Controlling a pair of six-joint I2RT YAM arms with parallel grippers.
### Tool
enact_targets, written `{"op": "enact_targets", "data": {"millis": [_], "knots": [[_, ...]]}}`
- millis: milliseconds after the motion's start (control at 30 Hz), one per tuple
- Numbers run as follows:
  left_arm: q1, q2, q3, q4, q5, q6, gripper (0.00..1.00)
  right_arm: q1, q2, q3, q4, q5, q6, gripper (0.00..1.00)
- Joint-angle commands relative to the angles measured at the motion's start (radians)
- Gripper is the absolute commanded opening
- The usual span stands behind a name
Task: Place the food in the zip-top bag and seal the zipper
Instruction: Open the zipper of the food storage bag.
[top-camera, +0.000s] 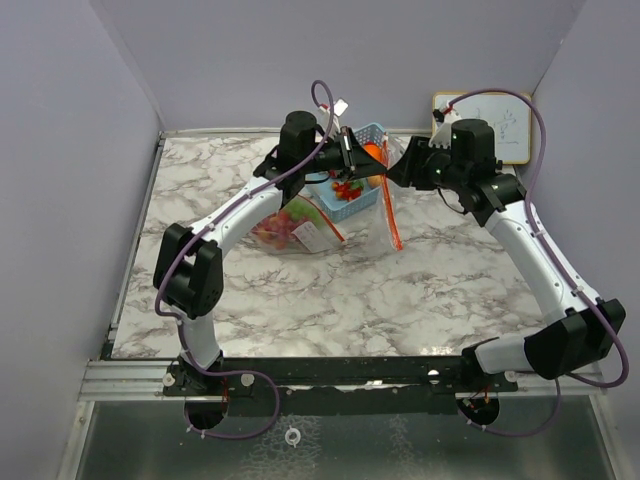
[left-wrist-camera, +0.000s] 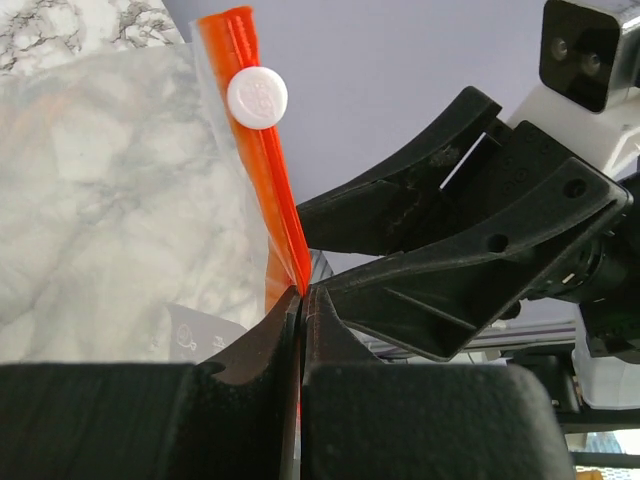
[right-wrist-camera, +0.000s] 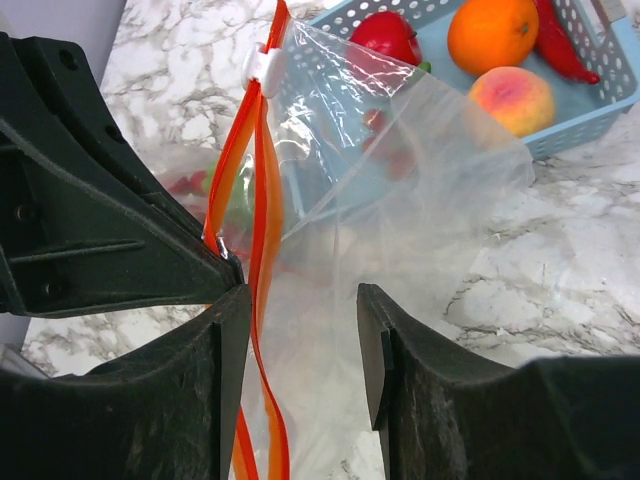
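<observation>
The clear zip-top bag (top-camera: 372, 222) hangs lifted in front of the blue basket. Its orange-red zipper (left-wrist-camera: 262, 150) carries a white slider (left-wrist-camera: 257, 97). My left gripper (left-wrist-camera: 303, 298) is shut on the zipper strip; it shows in the top view (top-camera: 352, 155). My right gripper (right-wrist-camera: 300, 330) is open, its fingers on either side of the bag film (right-wrist-camera: 400, 200), the zipper (right-wrist-camera: 262, 230) close to its left finger. Some fruit lies in another bag on the table. A red apple (right-wrist-camera: 386, 36), orange (right-wrist-camera: 492, 34), peach (right-wrist-camera: 512, 100) and a red piece (right-wrist-camera: 560, 45) lie in the basket.
The blue lattice basket (top-camera: 372, 133) stands at the back middle of the marble table, just behind both grippers. A small whiteboard (top-camera: 505, 125) leans on the back wall at the right. The two grippers are almost touching (left-wrist-camera: 450, 250).
</observation>
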Motion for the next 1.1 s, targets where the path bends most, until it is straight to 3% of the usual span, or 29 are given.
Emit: {"op": "enact_targets", "data": {"millis": [0,400,633,1067], "knots": [[0.000,-0.043,-0.014,0.043,0.042,-0.005,0.00,0.000,0.002,-0.017,0.136,-0.096,0.065,0.47],[0.000,-0.037,-0.002,0.030,0.052,0.007,0.00,0.001,0.014,-0.007,0.151,-0.078,0.066,0.44],[-0.001,-0.041,-0.009,0.001,0.050,0.027,0.00,0.000,-0.034,0.024,0.171,0.060,0.062,0.44],[0.000,-0.040,0.009,-0.024,0.044,0.046,0.00,0.001,0.043,0.038,0.172,0.005,0.072,0.43]]}}
